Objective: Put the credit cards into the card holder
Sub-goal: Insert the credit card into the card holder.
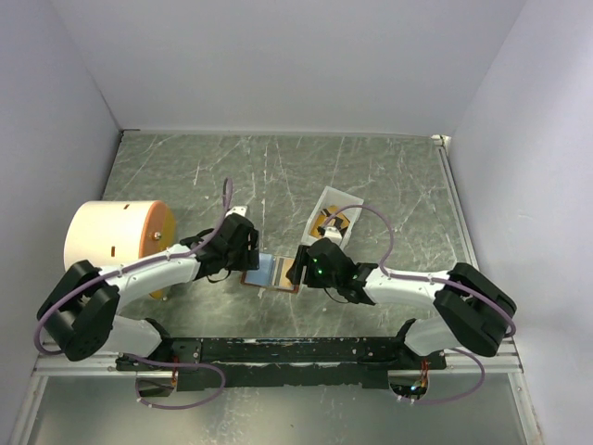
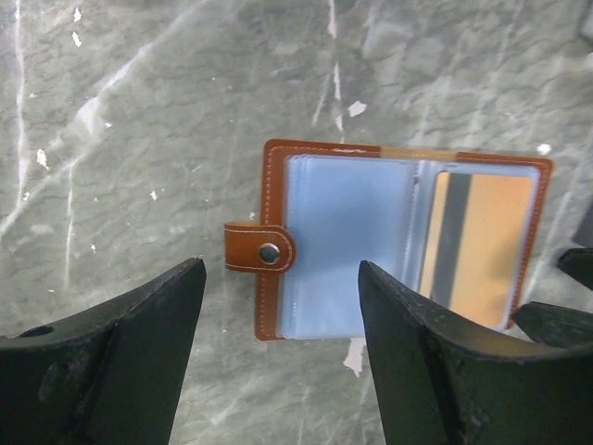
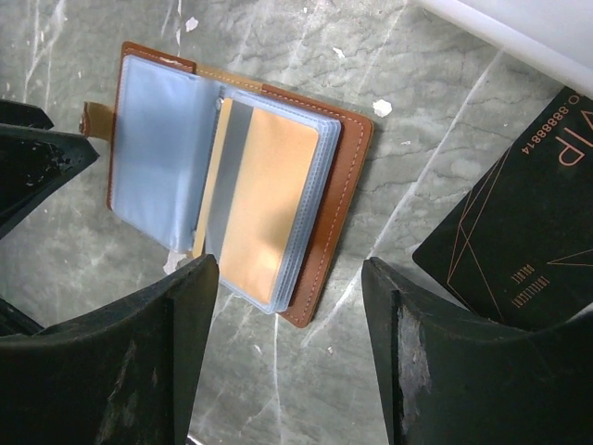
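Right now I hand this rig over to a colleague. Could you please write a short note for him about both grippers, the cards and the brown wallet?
Left gripper: open, empty, above the snap side of the brown leather folding card holder.
Right gripper: open, empty, at the holder's opposite side.
Holder: lies opened on the grey marble table.
Done: one tan-orange card sits in a light-blue sleeve.
Left: the black VIP-printed card lies on the table beside the holder, not yet inserted. The white rectangular tray seems to hold more cards; I cannot count them.
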Tool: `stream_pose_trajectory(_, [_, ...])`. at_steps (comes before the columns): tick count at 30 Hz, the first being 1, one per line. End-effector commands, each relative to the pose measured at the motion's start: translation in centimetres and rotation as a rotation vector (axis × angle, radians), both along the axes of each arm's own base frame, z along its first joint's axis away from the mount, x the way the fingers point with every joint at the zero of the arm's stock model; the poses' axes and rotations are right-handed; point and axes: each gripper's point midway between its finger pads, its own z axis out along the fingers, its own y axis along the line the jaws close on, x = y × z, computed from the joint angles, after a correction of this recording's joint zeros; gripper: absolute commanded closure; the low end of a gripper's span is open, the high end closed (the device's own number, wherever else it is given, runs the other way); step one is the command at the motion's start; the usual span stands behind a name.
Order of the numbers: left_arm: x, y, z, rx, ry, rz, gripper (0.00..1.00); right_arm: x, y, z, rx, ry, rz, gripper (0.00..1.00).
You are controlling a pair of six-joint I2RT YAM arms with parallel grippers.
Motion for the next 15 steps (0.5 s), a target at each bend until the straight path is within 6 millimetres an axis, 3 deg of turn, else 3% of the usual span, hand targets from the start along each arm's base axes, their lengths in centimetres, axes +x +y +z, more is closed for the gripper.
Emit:
stream_pose_trajectory(1, [-0.2,2.0,-1.6,0.110,0.018,0.008,0.21,0.9,0.2,0.1,0.010,-0.021,-0.036,0.35])
stream_pose_trajectory(6, [0.3,1.5,-2.0,0.088,-0.014,-0.033,0.18,1.0,0.2,0.0,0.004,-0.026,-0.033,0.27])
stream_pose_trajectory(15, [0.7,2.2,-3.5,0.135,-0.003,-0.031,0.26,1.0,0.6,-0.2,0.009,-0.014,-0.026,0.27])
